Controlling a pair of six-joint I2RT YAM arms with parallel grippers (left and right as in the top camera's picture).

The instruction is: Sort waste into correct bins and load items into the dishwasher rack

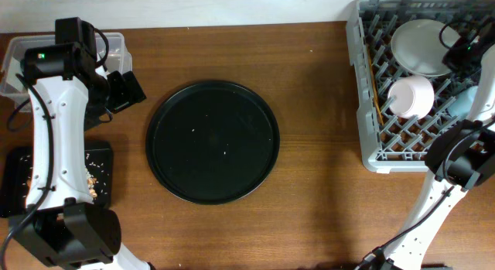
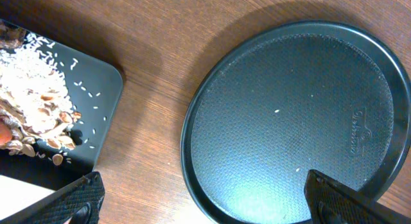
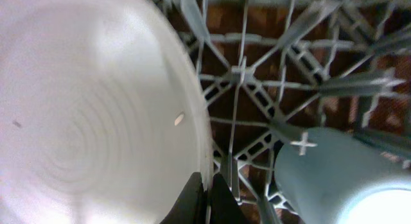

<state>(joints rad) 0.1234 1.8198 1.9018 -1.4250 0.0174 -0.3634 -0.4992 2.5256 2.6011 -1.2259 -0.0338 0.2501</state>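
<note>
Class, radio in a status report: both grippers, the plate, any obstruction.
Left gripper: jaws open, empty. Right gripper: jaws shut on plate rim, in rack. Cup close beside; nothing blocking.

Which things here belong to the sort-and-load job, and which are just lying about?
Job:
- dishwasher rack
- plate, bowl and cup, all in the rack
- clear box
- flat black tray with rice scraps

Lying about:
- round black tray, a few stray grains on it
</note>
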